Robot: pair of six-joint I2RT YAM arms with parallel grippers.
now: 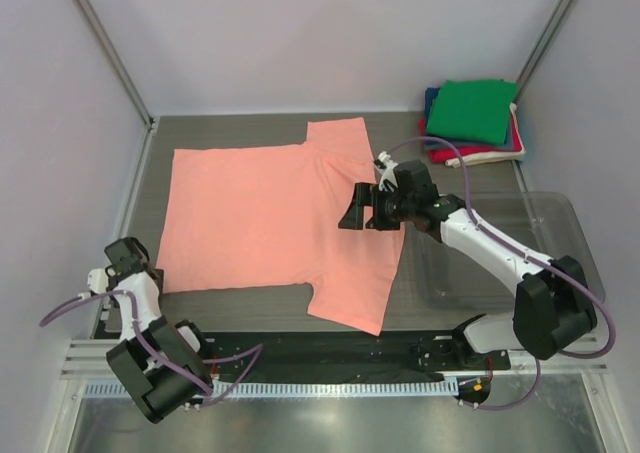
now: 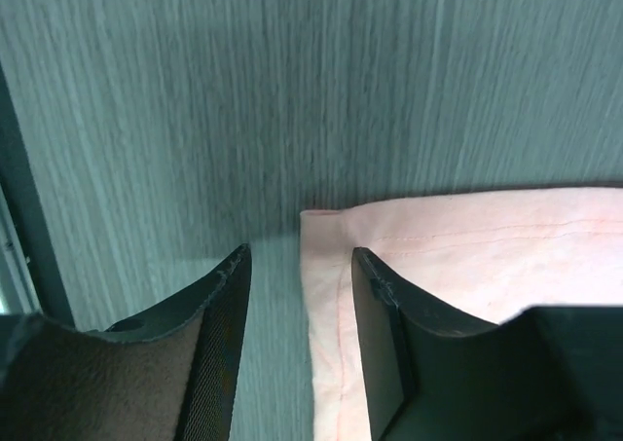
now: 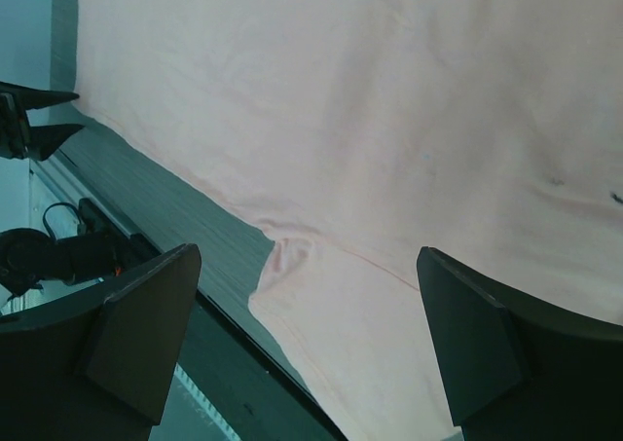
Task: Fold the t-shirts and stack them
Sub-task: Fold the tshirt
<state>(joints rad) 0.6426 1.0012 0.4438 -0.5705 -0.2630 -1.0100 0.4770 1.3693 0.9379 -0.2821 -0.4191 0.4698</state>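
Pink t-shirt lay flat on tabletop.
Your left claw straddled its corner, jaws apart; right claw gaped above it.

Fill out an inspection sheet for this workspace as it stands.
Surface: grey wood-grain table.
Job's things: salmon-pink t-shirt spread flat; folded stack, green on top, at the far right corner.
Clutter: clear plastic tray on the right.
Grippers: left gripper open, fingers either side of the shirt's near-left hem corner; right gripper open above the shirt, holding nothing.
Cables: purple cables looped along both arms.
Surroundings: white walls, metal corner posts.
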